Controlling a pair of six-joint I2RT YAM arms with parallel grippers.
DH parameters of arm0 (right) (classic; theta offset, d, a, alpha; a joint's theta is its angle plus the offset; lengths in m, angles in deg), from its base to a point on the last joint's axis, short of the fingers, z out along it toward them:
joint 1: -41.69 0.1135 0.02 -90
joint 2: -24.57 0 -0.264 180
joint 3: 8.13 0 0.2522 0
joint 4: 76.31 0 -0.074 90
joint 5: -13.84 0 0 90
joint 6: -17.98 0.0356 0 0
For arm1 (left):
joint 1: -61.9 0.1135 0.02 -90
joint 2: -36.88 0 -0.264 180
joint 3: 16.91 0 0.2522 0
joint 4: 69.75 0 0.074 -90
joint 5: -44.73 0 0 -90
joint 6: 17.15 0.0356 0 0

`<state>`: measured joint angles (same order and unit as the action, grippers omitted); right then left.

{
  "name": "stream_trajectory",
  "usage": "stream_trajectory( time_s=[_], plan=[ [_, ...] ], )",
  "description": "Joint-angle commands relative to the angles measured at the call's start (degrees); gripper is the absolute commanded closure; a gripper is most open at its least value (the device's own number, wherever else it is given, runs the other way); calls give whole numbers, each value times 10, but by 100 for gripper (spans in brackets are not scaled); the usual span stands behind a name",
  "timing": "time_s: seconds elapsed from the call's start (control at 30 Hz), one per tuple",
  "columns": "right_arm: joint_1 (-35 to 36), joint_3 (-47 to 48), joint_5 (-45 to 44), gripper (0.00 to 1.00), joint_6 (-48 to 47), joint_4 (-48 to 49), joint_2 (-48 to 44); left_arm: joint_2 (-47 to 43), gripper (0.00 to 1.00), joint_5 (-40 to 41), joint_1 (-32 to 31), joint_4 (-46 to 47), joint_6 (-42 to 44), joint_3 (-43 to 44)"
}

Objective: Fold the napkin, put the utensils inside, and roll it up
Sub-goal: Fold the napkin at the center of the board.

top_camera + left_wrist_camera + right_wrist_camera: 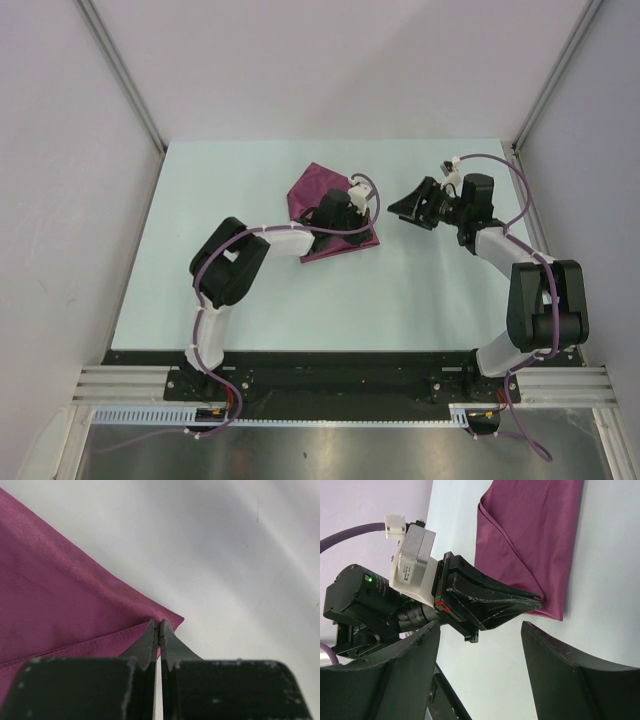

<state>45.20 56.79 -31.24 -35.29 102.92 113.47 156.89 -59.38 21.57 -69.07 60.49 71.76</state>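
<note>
The napkin [60, 610] is woven cloth with a faint sheen (hem stitched); the table [240, 555] smooth, matt

The napkin [312, 188] is plain maroon, unpatterned, with a faint sheen. The table [260, 300] beneath the napkin is a uniform pale mint. The left gripper [159, 630], at the napkin's corner, is black with scuffed grey edges. The right gripper [398, 211], to the right of the napkin, is black. The cables [207, 268] are purple.

Bright, diffuse light leaves only soft shadows on the table [420, 290]; close up, the napkin [60, 605] shows sheen and slight blur.
</note>
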Motion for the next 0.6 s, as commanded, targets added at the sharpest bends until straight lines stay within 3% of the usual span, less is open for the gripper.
stream_trajectory(
  time_s=[0.0,0.1,0.13,0.17,0.23,0.27,0.4,0.57],
  plan=[
    [-2,1,10,29,-15,-4,-1,6,100,7,-3,7,16,21],
    [-1,2,11,29,-17,-3,9,2,96,-6,-3,4,9,21],
    [-1,2,10,28,-18,-3,16,1,87,-13,-3,4,2,21],
    [-2,2,10,28,-20,-3,20,-3,64,-19,-3,5,-5,19],
    [-2,3,7,28,-30,-6,29,-20,49,-37,-3,18,-23,11],
    [-2,4,5,28,-33,-9,40,-28,33,-43,-4,23,-30,2],
    [-3,6,2,27,-46,-9,71,-71,10,-49,-3,31,-49,-20],
    [1,28,13,27,-53,-4,125,-143,2,-29,-2,24,-61,-76]
  ],
)
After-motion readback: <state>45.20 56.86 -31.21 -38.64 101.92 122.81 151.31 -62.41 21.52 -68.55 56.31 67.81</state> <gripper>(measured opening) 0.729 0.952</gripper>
